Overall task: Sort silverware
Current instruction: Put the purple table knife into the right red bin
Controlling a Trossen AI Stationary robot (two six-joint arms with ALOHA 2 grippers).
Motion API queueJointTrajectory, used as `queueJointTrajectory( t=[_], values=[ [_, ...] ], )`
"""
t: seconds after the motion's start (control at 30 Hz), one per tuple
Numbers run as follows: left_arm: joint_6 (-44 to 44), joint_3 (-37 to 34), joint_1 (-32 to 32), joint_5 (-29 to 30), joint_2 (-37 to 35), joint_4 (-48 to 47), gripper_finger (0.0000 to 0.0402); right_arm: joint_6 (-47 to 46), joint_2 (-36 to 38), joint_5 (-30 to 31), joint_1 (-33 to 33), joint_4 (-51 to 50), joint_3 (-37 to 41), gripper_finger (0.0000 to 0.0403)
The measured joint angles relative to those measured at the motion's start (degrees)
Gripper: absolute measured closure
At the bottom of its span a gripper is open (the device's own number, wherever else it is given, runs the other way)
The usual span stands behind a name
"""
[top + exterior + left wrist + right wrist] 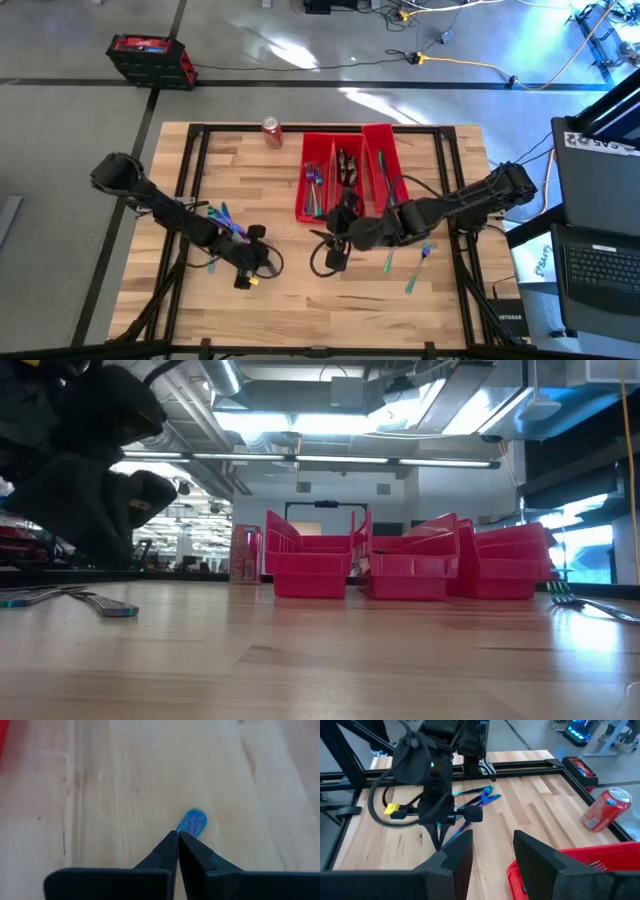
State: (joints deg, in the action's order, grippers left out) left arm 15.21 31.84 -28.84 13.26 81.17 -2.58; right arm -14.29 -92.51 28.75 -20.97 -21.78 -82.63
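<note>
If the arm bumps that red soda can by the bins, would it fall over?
Probably yes. The soda can stands upright, tall for its narrow base, so a push high up may tip it. Its round side suggests it would then roll across the smooth wooden table.

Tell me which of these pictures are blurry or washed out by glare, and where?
High view: bright glare patches on the grey floor beyond the wooden table. Low view: the near tabletop is soft, the long red plastic bins sharper, and ceiling lights blow out white. Left wrist view: the wood looks pale, and the iridescent blue metal utensil tip past the shut fingers is blurred. Right wrist view: fairly crisp, red soda can included.
</note>
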Motion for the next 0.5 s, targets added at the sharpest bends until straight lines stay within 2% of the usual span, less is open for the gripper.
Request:
queueJointTrajectory(
  t=[0.23, 0.5],
  values=[
    [0.8, 1.6, 0.0, -1.3, 3.8, -1.4, 0.0402, 1.1, 0.0, 0.6, 0.0, -0.3, 0.0, 0.0276],
    [-0.2, 1.5, 0.1, -1.7, 4.0, -1.6, 0.0402, 1.1, 0.0, 0.7, 0.0, -0.8, 0.0, 0.0276]
  ],
)
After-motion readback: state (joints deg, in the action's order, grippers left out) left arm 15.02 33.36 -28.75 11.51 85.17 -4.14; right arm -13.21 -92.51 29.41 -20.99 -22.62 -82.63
